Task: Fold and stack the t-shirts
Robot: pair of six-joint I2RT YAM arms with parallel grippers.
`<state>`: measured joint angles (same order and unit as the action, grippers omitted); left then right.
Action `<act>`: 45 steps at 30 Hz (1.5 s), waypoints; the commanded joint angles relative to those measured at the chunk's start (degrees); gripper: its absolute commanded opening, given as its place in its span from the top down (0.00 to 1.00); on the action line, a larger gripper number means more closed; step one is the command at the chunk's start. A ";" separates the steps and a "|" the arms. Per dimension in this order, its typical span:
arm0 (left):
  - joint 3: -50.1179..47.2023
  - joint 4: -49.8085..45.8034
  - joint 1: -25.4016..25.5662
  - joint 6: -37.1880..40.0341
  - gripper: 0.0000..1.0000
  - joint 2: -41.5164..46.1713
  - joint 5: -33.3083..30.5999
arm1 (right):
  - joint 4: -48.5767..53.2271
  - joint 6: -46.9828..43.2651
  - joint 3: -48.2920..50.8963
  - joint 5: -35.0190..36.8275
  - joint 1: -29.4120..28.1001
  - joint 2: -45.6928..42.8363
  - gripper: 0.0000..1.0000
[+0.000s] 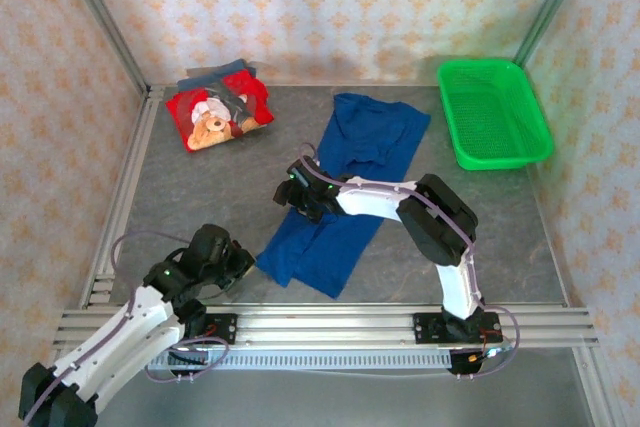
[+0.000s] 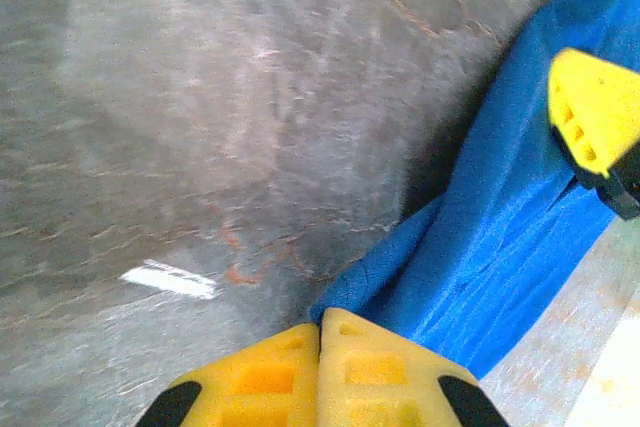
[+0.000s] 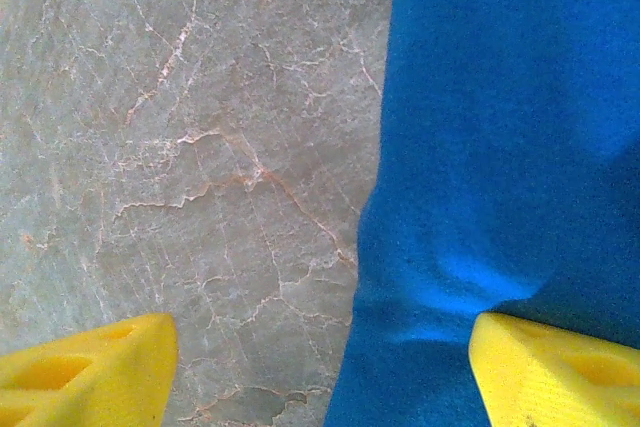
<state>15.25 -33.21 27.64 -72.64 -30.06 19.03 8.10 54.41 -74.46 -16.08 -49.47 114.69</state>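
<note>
The right tool [image 3: 322, 339] hangs wide open with nothing in it. Its jaws straddle the left edge of the royal-blue t-shirt [image 1: 378, 135]: one yellow fingertip [image 3: 560, 367] is over the cloth, the other over bare tabletop [image 1: 200, 192]. The shirt lies flat as a long narrow band set on a slant. Its far end reaches beyond this tool and off to its right, and its near end lies on the near side of it, toward the arm bases.

The left tool [image 2: 320, 327] is closed, fingertips pressed together, with the near corner of the blue shirt right at its tips. Whether any cloth is nipped there I can't tell.

Well beyond the left tool, in the far left corner, a red teddy-bear-print t-shirt [image 1: 215, 117] lies folded on top of darker folded ones [image 1: 215, 75]. Well off to the right of the right tool, by the far right corner, sits a green mesh basket [image 1: 500, 159].
</note>
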 commanded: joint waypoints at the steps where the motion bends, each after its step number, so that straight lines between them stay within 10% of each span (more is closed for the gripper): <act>1: -0.72 -9.07 0.17 -8.17 1.00 4.11 -3.62 | 3.42 0.16 -0.12 3.59 0.06 2.48 0.22; 5: -0.90 -8.93 0.56 -11.01 1.00 5.83 -3.63 | 2.71 0.45 -0.03 3.08 0.17 2.77 0.22; 11: 9.28 -23.44 0.62 -5.51 0.53 5.05 -10.05 | 1.29 -0.38 -0.81 1.47 0.16 2.07 0.21; 15: 14.45 -22.86 0.57 -0.12 0.40 -0.02 -11.41 | 0.22 -1.77 -0.87 0.34 -0.02 -1.30 0.20; 32: 16.59 0.91 -5.31 28.08 0.44 -28.25 4.00 | 19.16 3.71 22.51 -2.61 -3.05 -38.90 0.20; 45: 12.70 8.99 -5.40 32.48 0.52 -37.17 10.95 | 16.73 11.77 31.70 -2.76 -15.52 -36.75 0.32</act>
<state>29.43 -27.57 22.72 -41.91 -65.84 27.55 27.77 63.22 -43.62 -18.83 -63.83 74.98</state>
